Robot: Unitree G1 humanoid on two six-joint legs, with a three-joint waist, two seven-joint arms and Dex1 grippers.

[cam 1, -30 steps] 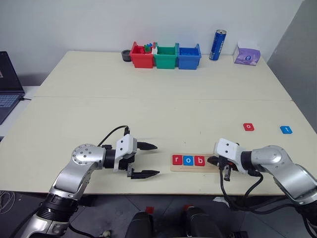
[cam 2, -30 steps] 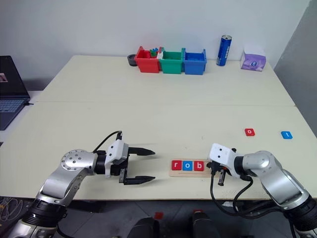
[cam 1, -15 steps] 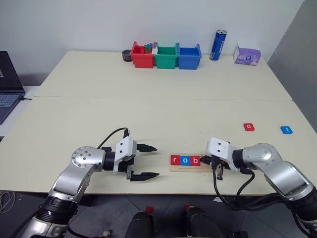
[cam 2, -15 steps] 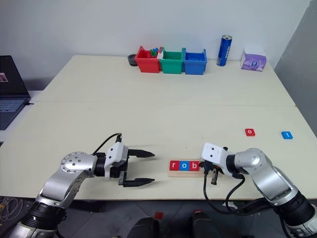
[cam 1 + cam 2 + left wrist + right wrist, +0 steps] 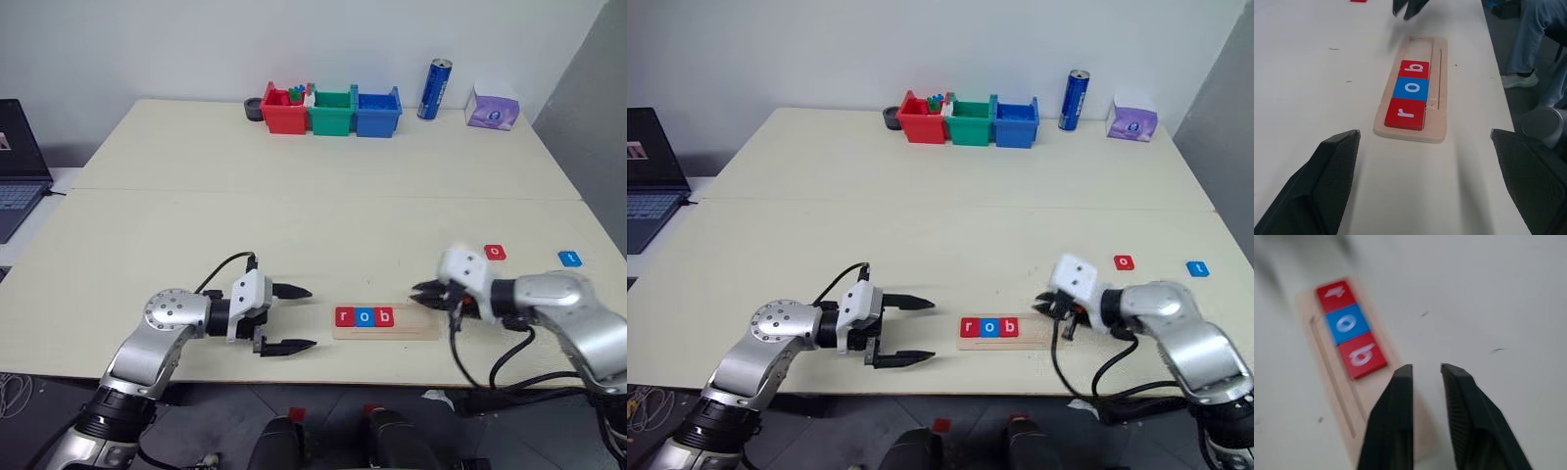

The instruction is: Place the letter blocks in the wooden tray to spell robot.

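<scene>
The worktop (image 5: 294, 215) carries the tray (image 5: 411, 328) near its front edge, between my two hands. The tray lies lengthwise across my front so that the word reads left to right. Three blocks fill its left part: red r (image 5: 344, 316), blue o (image 5: 364, 316), red b (image 5: 384, 316), edge to edge in the groove. The right part is bare wood, left free for the two letters still due.

The red o (image 5: 495, 252) and the blue t (image 5: 569, 258) lie flat on the worktop, well apart from the tray, on my right side. I judge the red o to be the next pick.

My left hand (image 5: 288, 317) hovers just left of the tray, fingers spread wide, grasping nothing; it stands clear of the work. My right hand (image 5: 428, 295) is above the bare right end of the tray, fingers a narrow gap apart, empty.

Against the picture one second earlier: my right hand was low at the tray's right end with fingers closed. It has since lifted and parted slightly. The tray and its blocks sit a little further left. My left hand has not moved.
</scene>
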